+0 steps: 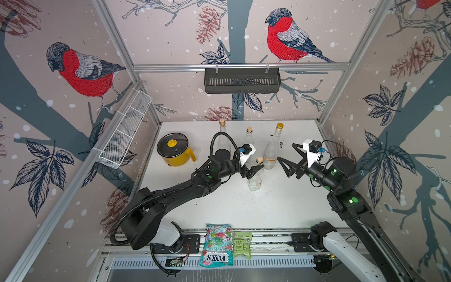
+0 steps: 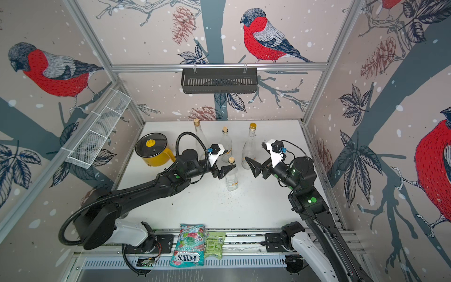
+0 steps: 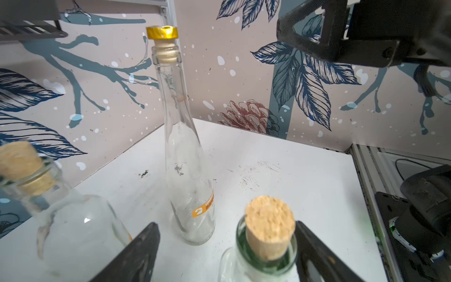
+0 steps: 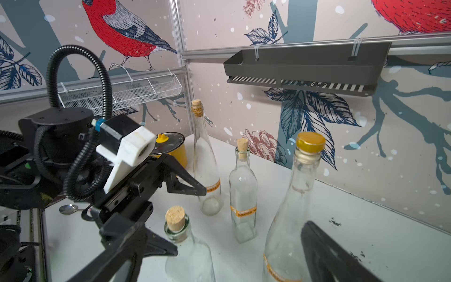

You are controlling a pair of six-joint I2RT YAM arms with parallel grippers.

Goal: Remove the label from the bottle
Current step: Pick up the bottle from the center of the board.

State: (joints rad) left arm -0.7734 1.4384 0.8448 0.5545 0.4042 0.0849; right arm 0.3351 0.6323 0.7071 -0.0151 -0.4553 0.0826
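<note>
the left claw (image 1: 256, 171) straddles the neck of the short corked bottle (image 1: 255, 183), which stands near the middle of the counter (image 1: 280, 207). in the left wrist view 1 jaw sits just beside the neck and the other stands well off it, so this claw is released and not gripping yet. the right claw (image 1: 286, 151) is spread wide and empty, hovering just beside the gold-capped bottle (image 1: 273, 149) without touching it.

progress, as i judge it — barely begun. no label shows as peeled or lying loose. the orange label (image 3: 203, 207) on the gold-capped bottle lies flat on the glass low down. so do the orange bands on the tall corked bottle (image 4: 205, 158) and the square corked bottle (image 4: 244, 185). whether the short bottle carries a label i cannot tell; only a faint orange tint shows low on it in both top views. left to do: clamp a bottle steady, catch a label edge and strip it off.

counts:
- 2 claws
- 4 glass bottles, all upright: 3 with corks, 1 with a gold cap
- 3 orange labels clearly seen
- 1 yellow pot (image 1: 175, 152) with its lid on
- 1 spoon (image 4: 68, 208)
- 2 snack packets (image 1: 217, 245) on the front rail
- 2 wall racks — a white mesh rack (image 1: 124, 131) and a black rack (image 1: 241, 81)
</note>
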